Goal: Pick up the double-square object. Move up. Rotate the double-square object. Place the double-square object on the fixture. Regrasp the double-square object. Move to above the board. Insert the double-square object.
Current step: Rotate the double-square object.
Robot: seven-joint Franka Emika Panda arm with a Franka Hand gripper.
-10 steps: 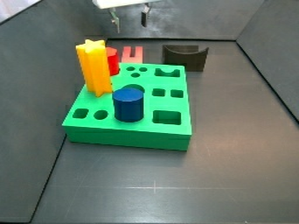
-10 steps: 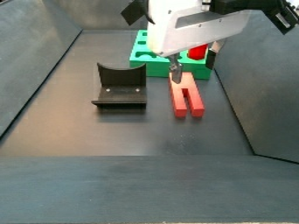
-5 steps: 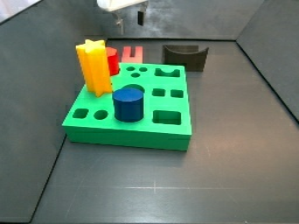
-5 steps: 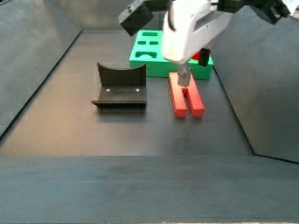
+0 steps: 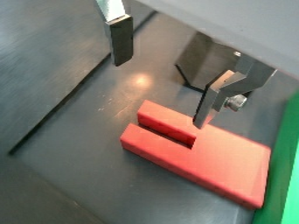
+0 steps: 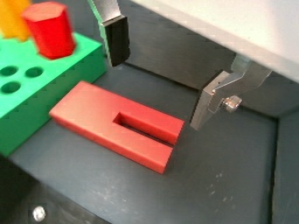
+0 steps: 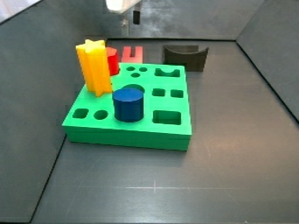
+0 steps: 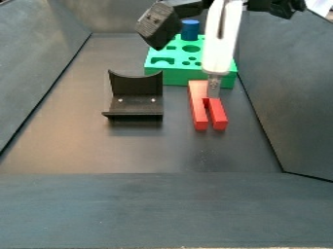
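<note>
Dark grey floor (image 8: 143, 156), grey side walls (image 7: 268, 52), soft glare

No readable text, labels, brands or numbers on any surface in view.

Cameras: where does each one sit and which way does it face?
Wrist views: both look down past the open gripper at the red block on the floor; the fingers show.
Side view: faces the green board from its front; gripper behind it.
Side view: from the opposite end, fixture nearer, gripper over the block.
All share the red block.
</note>
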